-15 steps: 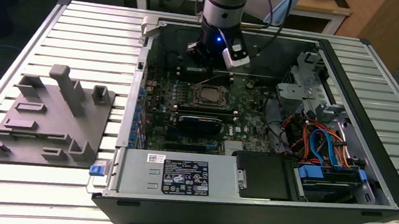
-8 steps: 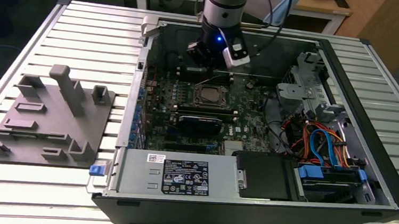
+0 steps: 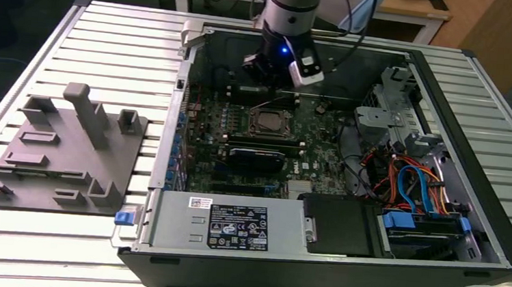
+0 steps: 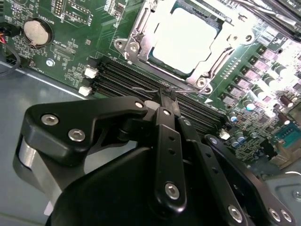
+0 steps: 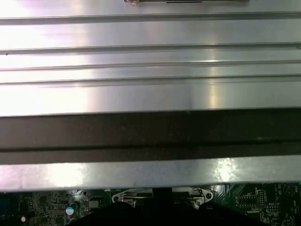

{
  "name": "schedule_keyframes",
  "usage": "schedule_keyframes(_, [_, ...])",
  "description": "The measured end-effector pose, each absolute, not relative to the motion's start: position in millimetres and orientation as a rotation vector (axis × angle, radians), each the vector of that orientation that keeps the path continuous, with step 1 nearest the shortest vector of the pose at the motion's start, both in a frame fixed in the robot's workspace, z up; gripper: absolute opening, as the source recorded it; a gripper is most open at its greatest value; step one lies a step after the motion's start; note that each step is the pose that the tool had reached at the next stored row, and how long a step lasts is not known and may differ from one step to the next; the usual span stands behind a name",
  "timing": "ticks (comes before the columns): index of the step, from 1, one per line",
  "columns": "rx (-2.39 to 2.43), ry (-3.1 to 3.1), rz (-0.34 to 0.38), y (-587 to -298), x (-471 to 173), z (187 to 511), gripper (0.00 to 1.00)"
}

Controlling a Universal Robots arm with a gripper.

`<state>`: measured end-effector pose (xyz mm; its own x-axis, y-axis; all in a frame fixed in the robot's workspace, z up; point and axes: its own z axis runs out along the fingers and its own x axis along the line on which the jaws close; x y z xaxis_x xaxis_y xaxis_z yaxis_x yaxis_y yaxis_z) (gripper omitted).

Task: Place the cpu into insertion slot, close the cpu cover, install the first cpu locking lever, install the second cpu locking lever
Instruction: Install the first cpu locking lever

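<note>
We see the cpu [image 4: 184, 41] seated in the slot [image 4: 141, 35] with the cover [image 4: 225, 35] down, claw [image 4: 165, 96] together just beside it, lever state unclear.

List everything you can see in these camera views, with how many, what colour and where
cpu: one, silvery, in the insertion slot
insertion slot: one, black-and-silver, mid motherboard
cpu cover: one, silver, down around the cpu
motherboard: one, green, inside the case
computer case: one, black, open on the table
power supply: one, grey, near corner of the case
fixture tray: one, grey, exterior view's left
slatted table: one, silver
gripper: one, black, over the memory slots beside the socket
</note>
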<state>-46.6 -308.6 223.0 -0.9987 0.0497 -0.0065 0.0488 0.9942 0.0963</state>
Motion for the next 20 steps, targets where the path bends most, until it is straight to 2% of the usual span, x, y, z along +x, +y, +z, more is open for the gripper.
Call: schedule_keyframes(20, [0.077, 3.128, 0.150, -307.4, -32.0, 216.2, 0.10])
